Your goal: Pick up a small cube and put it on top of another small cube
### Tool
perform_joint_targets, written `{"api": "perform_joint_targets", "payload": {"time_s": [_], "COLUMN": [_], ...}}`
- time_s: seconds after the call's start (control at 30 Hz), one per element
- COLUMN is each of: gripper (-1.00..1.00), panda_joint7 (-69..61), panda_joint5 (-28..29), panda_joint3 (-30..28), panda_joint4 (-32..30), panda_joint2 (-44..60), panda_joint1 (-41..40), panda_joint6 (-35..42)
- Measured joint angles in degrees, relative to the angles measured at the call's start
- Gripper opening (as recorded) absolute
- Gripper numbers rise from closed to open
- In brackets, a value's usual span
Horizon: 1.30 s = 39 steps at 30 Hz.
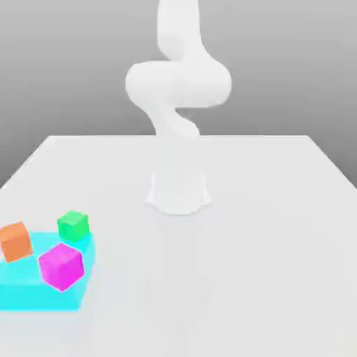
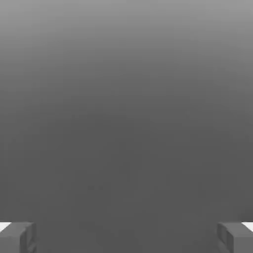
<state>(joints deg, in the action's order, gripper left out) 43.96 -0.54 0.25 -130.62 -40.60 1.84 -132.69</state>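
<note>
The small cubes are in view. A small green cube (image 1: 72, 224) sits at the back edge of a flat cyan block (image 1: 21, 291), near the table's front corner on the exterior view's left. My gripper (image 2: 126, 238) is open, its two grey fingertips (image 2: 18, 237) standing far apart with nothing between them. The hand view looks onto a plain grey background. The white arm (image 1: 178, 84) rises from its base (image 1: 178, 190) at the middle of the table and bends upward out of the picture.
A small orange cube (image 1: 15, 240) and a larger magenta cube (image 1: 61, 265) also rest on the cyan block, close to the green one. The white table (image 1: 265, 265) stretches wide to the exterior view's right and front.
</note>
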Motion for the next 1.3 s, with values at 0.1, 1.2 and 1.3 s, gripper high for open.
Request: {"api": "perform_joint_targets", "payload": {"time_s": [0.1, 1.2, 1.3], "gripper": [0.0, 0.0, -1.0], "panda_joint7": [-2.3, -13.7, -13.3], "panda_joint5": [-0.7, 9.6, 10.2], "panda_joint3": [0.5, 8.1, 7.4], "panda_joint4": [1.5, 16.9, 17.7], "panda_joint2": [6.5, 75.5, 78.7], "panda_joint1": [2.2, 21.9, 22.5], "panda_joint6": [-1.1, -15.5, -17.8]}}
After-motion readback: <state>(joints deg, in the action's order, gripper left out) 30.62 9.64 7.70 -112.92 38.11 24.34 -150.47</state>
